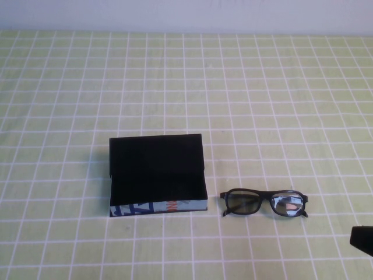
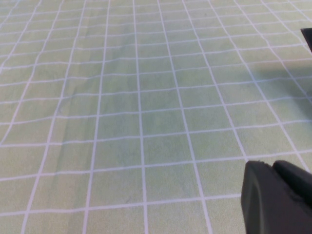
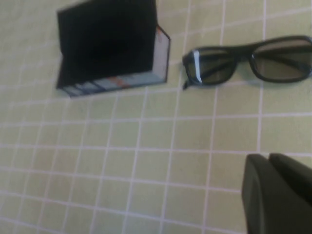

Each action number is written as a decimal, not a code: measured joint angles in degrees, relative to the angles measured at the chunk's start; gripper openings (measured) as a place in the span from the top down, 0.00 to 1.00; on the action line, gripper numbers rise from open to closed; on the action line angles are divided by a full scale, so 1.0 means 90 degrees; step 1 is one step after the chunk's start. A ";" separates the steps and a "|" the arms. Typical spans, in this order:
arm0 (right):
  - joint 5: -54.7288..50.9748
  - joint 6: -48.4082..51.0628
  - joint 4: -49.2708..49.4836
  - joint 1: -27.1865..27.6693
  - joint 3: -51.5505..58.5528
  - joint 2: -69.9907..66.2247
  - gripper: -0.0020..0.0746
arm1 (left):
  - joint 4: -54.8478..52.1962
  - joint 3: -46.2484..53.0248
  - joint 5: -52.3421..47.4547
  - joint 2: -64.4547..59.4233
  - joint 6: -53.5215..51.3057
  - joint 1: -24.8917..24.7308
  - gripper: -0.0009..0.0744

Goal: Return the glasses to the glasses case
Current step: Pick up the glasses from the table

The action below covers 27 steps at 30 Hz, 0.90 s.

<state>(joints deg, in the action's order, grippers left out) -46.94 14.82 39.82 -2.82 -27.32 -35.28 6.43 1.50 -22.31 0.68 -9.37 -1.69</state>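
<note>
The black thick-rimmed plastic glasses (image 1: 264,202) lie just beside the open black box-like glasses case (image 1: 158,175), untouched. The right gripper (image 1: 362,240) moves toward them and must reach and grasp the frame; the left gripper (image 2: 275,197) hovers over bare cloth. Both grippers' jaws are shut, holding nothing.

Both the left gripper (image 2: 278,197) and right gripper (image 3: 278,192) are cut off at frame edges.

We find no legible text, brand, number or sign anywhere. Entry: glasses case (image 1: 157,174), front edge patterned blue and white with dark blue shapes that may be lettering, too small for us to read; a small orange-red mark sits on that edge, right of those shapes, unreadable. Glasses (image 1: 265,202), right of the case: no markings we can read.
</note>
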 joint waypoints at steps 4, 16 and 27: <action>-0.0615 0.0433 -0.0426 0.0000 -0.0622 -0.1171 0.99 | 0.0000 0.0000 0.0000 0.0000 0.0000 0.0000 0.99; -0.1041 0.1982 -0.0854 -0.0943 -0.1963 -0.3306 0.99 | 0.0000 0.0000 0.0000 0.0000 0.0000 0.0000 0.99; -0.1610 0.2596 -0.2089 -0.3081 -0.4219 -0.5636 0.99 | 0.0000 0.0000 0.0000 0.0000 0.0000 0.0000 0.99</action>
<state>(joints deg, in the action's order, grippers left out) -61.43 38.18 21.02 -30.55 -65.29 -86.01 6.43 1.50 -22.31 0.68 -9.37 -1.69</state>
